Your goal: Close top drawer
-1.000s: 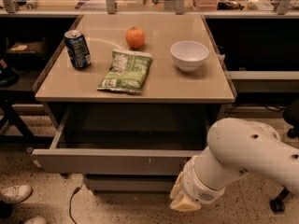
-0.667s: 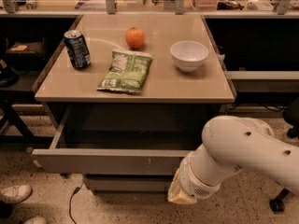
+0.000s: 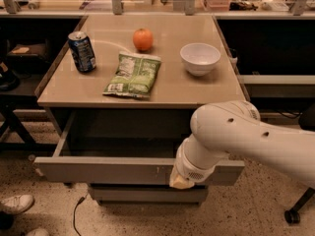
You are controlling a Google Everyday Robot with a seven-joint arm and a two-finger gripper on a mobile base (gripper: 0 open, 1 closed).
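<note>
The top drawer (image 3: pixel 98 170) is pulled out from under the beige tabletop (image 3: pixel 187 90). Its grey handleless front panel has small pale scratches near the middle, and its dark inside looks empty. My white arm (image 3: pixel 231 132) reaches in from the right and bends down over the right part of the drawer front. My gripper (image 3: pixel 183 181) is at the arm's lower end, right against the drawer front; its fingers show below the wrist.
On the tabletop stand a blue soda can (image 3: pixel 82 51), an orange (image 3: pixel 142 39), a green chip bag (image 3: pixel 134 74) and a white bowl (image 3: pixel 200 58). A lower drawer front (image 3: pixel 142 194) sits below. A shoe (image 3: pixel 15 204) and a cable (image 3: pixel 76 215) lie on the floor at left.
My arm has shifted left along the drawer front. The drawer stays open about as far as before.
</note>
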